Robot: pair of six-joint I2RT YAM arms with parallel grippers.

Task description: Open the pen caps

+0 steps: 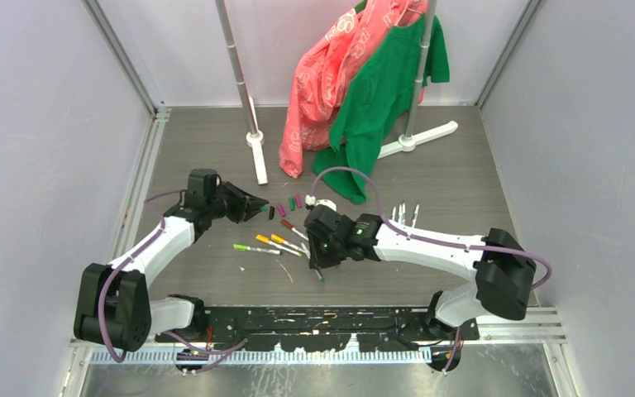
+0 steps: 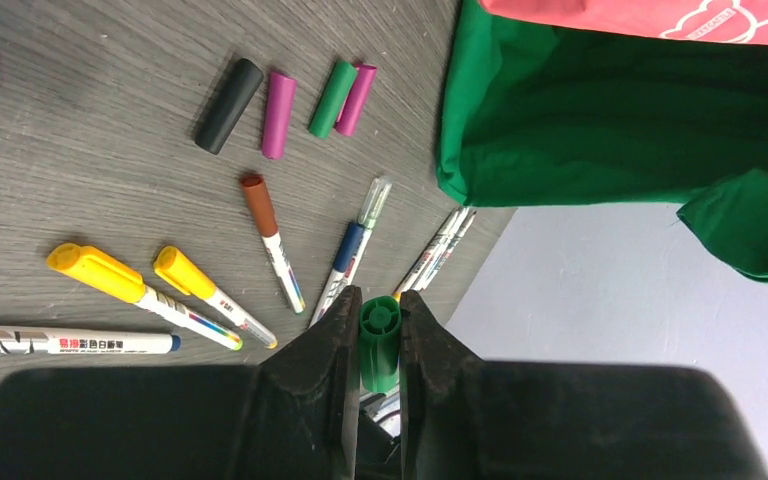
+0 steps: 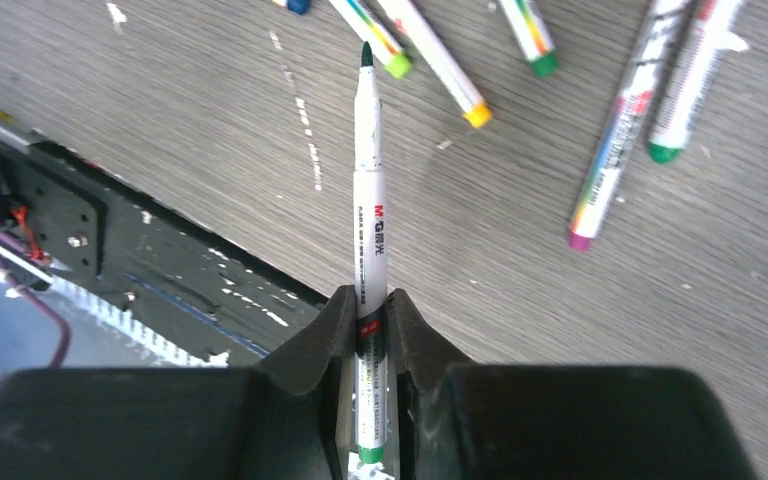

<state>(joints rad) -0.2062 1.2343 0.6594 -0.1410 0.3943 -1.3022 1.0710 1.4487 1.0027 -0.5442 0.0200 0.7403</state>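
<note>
left pincer (image 2: 374, 335) clamps a green cap (image 2: 379, 352); right pincer (image 3: 369, 312) grips its bared pen (image 3: 367, 180) toward the counter's (image 2: 60, 120) near edge. we count four loose caps (image 2: 280, 112) mid-counter. two yellow pens (image 2: 100, 272) and a brown pen (image 2: 260, 205) still capped.

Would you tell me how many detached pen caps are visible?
5: black cap, purple cap, green cap, magenta cap on the table; second green cap in the left pincer. More may be hidden.
</note>
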